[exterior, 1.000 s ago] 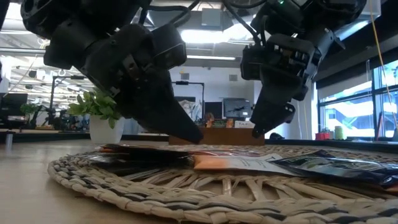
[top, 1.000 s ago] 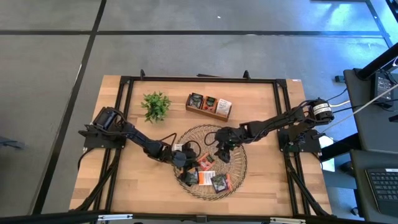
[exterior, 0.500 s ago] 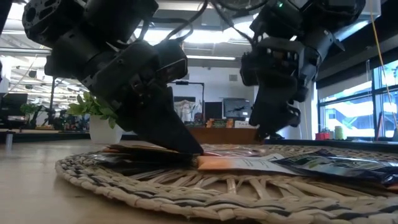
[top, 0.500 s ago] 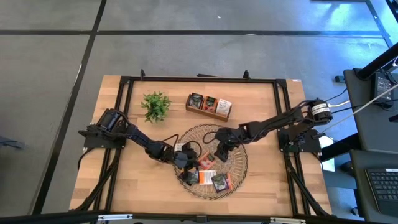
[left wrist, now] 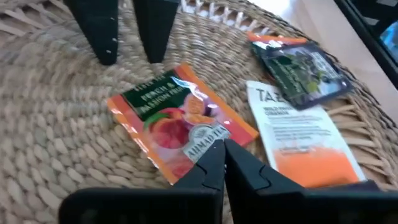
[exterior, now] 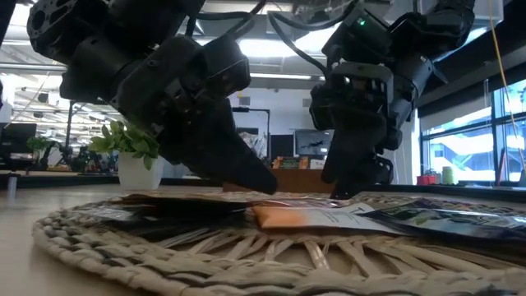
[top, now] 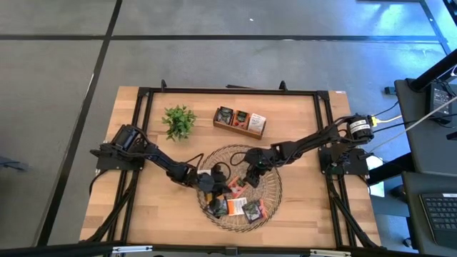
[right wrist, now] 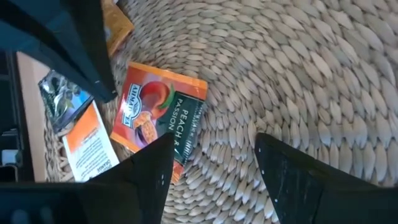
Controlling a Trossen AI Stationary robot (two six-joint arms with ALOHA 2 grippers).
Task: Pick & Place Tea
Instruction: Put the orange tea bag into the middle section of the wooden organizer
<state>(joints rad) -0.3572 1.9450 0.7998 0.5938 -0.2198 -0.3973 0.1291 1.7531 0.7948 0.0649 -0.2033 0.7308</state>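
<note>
Several tea sachets lie flat on the round woven tray (top: pixel 275 187). A peach-printed orange sachet (left wrist: pixel 180 121) lies mid-tray, with a white-and-orange sachet (left wrist: pixel 305 143) and a dark one (left wrist: pixel 305 68) beside it. My left gripper (left wrist: pixel 221 155) is shut, its tips low at the peach sachet's edge. My right gripper (right wrist: pixel 214 142) hangs open just above the tray's bare weave, beside the peach sachet (right wrist: pixel 158 118), with nothing between its fingers. In the low view both grippers (exterior: pixel 267 182) (exterior: pixel 353 185) stand close above the sachets. My left gripper's shut fingertips rest on the peach sachet's near edge (left wrist: pixel 208 142), slanting down from the table's left. The sachet lies flat on the tray. Whether the tips press it or only touch it I cannot tell.
A brown wooden box (top: pixel 239 122) with sachets in its compartments stands behind the tray. A small green plant (top: pixel 178 121) stands at the far left. More sachets (top: pixel 235 208) lie on the tray's near part. Bare wood shows left and right of the tray.
My right gripper has sunk toward the tray and rolled about its own axis, staying open. The woven tray has slid a little toward the table's left and near edge.
</note>
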